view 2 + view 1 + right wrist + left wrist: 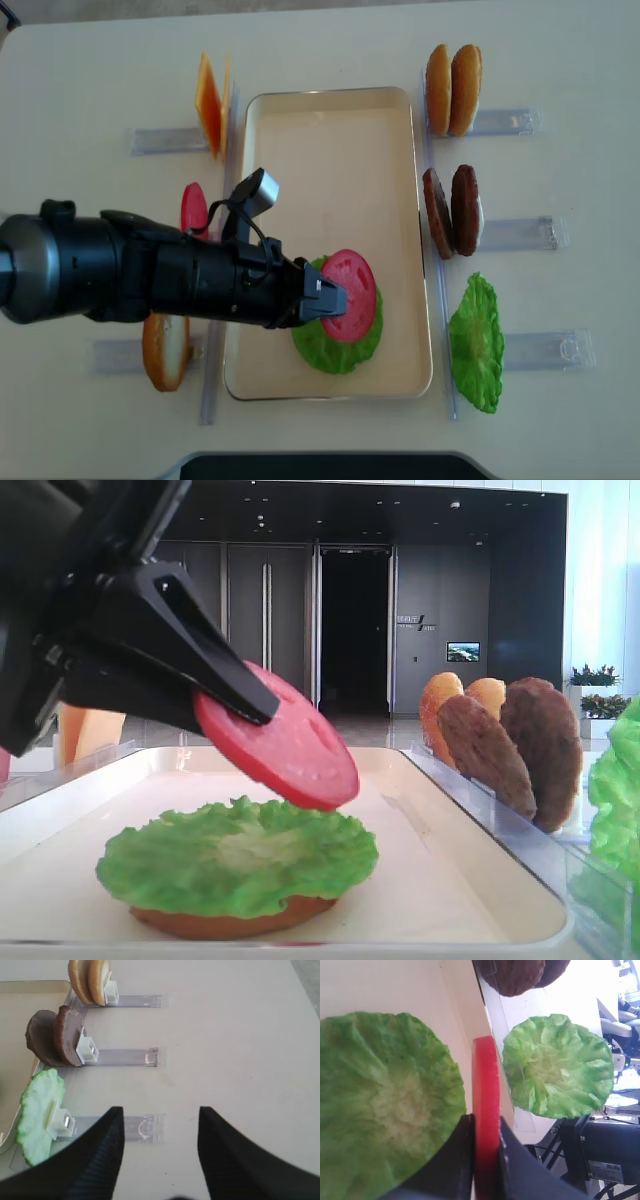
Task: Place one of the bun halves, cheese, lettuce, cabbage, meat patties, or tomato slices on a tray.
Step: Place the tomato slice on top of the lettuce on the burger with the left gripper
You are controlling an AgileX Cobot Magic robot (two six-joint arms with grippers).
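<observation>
My left gripper [335, 298] is shut on a red tomato slice [354, 293] and holds it tilted just above a green lettuce [335, 348] leaf. The lettuce lies on a bun half [230, 920] near the front of the cream tray [330, 95]. In the left wrist view the tomato slice [485, 1075] shows edge-on, clamped in the left gripper [486, 1120], with the lettuce [380, 1105] to its left. My right gripper [160, 1109] stands open and empty over bare table, beside a clear rack [145, 1127].
Right of the tray, racks hold two bun halves [452, 88], two meat patties [452, 210] and a second lettuce piece [477, 340]. To the left stand cheese [208, 100], another tomato slice [193, 208] and a bun half [165, 350].
</observation>
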